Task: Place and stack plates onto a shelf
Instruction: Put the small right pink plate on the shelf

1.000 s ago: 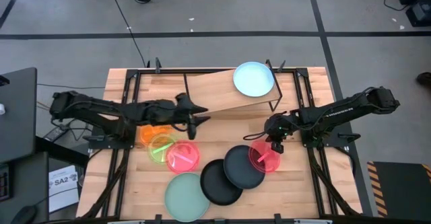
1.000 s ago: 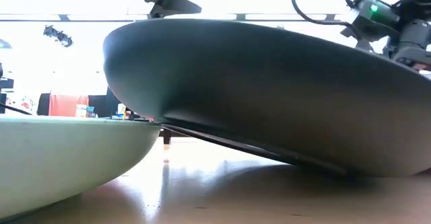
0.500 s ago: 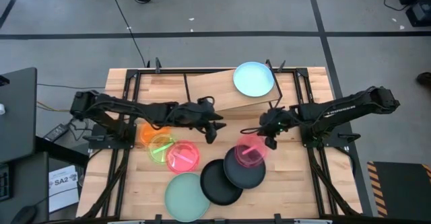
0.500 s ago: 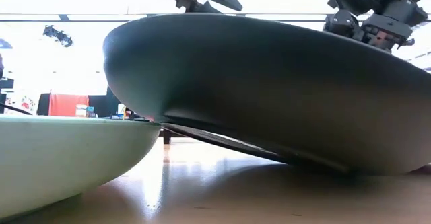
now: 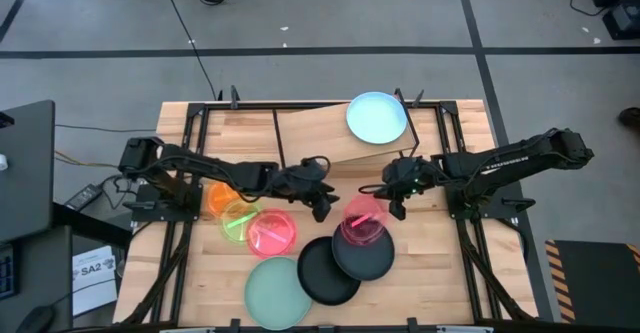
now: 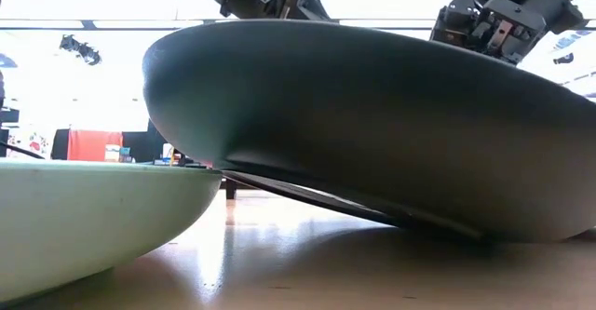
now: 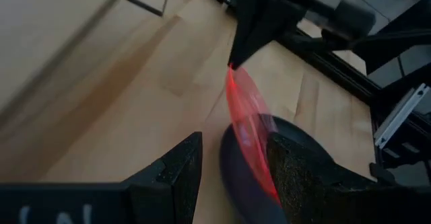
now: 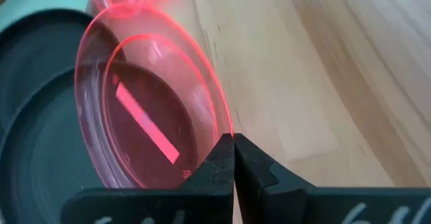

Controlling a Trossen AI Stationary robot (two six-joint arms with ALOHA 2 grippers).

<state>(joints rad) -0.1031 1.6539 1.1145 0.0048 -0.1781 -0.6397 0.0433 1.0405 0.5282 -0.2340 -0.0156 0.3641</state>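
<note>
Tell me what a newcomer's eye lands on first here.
The glowing red plate, pinched by its rim in the right pincer and held tilted over a black plate mid-table. The left pincer is open right beside it. A light-blue plate sits alone on the slanted shelf at the far side.

In the low view a black plate (image 6: 372, 133) fills the picture and hides the shelf and both grippers' fingertips.

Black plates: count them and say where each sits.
2. One round black plastic plate lies beside the mint-green plate; the other black plate overlaps its edge, under the held red plate.
</note>
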